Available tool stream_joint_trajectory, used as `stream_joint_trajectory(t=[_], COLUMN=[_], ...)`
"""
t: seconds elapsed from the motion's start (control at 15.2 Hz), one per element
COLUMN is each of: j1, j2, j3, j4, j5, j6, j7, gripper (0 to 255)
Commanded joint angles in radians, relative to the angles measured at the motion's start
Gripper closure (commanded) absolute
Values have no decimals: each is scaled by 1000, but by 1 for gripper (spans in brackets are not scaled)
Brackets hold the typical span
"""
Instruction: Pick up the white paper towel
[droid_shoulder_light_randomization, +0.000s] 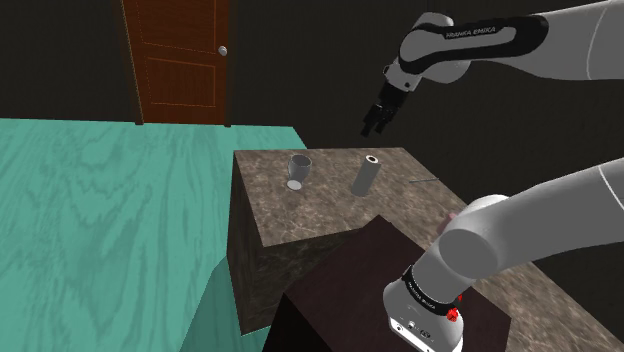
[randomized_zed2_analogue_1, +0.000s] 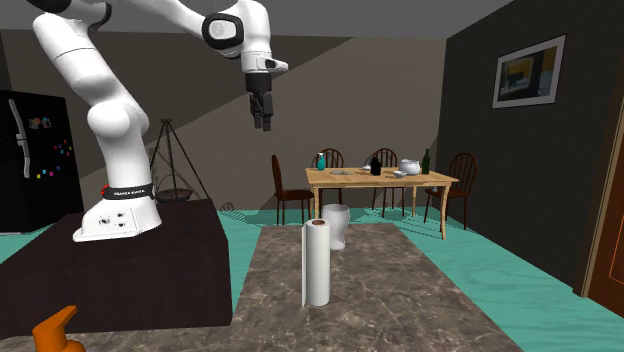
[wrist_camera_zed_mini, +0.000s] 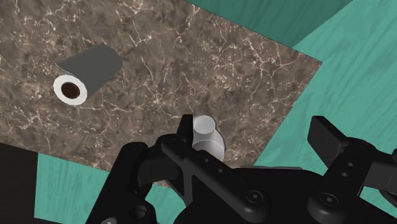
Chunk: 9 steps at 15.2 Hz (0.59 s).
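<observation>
Gripper (droid_shoulder_light_randomization: 376, 128) jaws open, empty, high over worktop (droid_shoulder_light_randomization: 330, 215). Paper towel (droid_shoulder_light_randomization: 366, 175) stands upright; cup (droid_shoulder_light_randomization: 299, 170) near worktop edge.

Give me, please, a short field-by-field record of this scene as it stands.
target: paper towel roll, upright on the marbled table
neighbour: pale cup, on the same table, apart from the roll
hand: gripper open, empty, in the air over the table, touching nothing
base: dark stand beside the table
task state: roll not yet grasped
</observation>
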<state>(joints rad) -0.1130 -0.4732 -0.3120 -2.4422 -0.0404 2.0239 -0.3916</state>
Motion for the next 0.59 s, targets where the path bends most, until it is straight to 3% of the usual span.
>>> stream_joint_trajectory(t=[0.0, 0.53], j1=[-6, -12], j2=[59, 331], j3=[-38, -168], j4=[13, 104], j5=[1, 91], j6=[47, 214], j7=[-42, -227], gripper=[0, 0])
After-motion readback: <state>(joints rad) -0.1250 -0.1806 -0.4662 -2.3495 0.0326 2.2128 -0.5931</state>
